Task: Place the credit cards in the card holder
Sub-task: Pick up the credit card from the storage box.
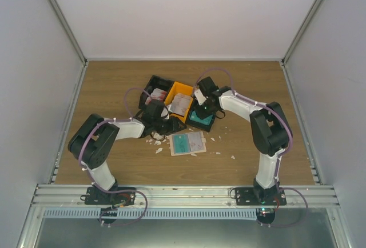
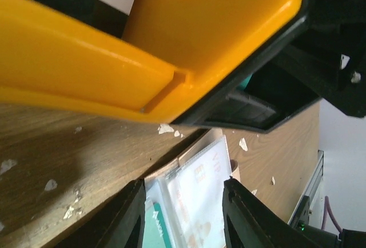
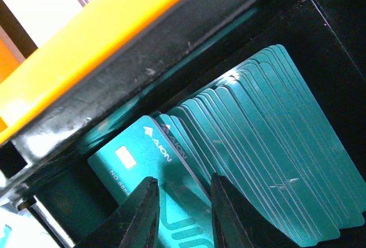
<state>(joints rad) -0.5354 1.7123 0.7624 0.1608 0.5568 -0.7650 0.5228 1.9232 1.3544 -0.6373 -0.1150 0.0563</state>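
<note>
The card holder (image 1: pixel 187 143) lies open on the wood, below the bins. Its clear sleeves (image 2: pixel 197 168) hold a teal card (image 2: pixel 157 225) and a pale printed one. My left gripper (image 1: pixel 166 127) hovers low at the holder's upper left edge. In the left wrist view the left gripper (image 2: pixel 183 184) is open, with the holder showing between its fingers. A fanned row of teal credit cards (image 3: pixel 269 145) stands in a black bin (image 1: pixel 201 127). My right gripper (image 3: pixel 184 179) is open inside that bin, its fingers straddling the frontmost teal card (image 3: pixel 131 151).
An orange bin (image 1: pixel 183 86) with pale cards and another black bin (image 1: pixel 153 82) with red-and-white cards join the teal-card bin. The orange bin's wall (image 2: pixel 200 31) looms just above my left fingers. White scraps (image 1: pixel 158 142) lie scattered around the holder.
</note>
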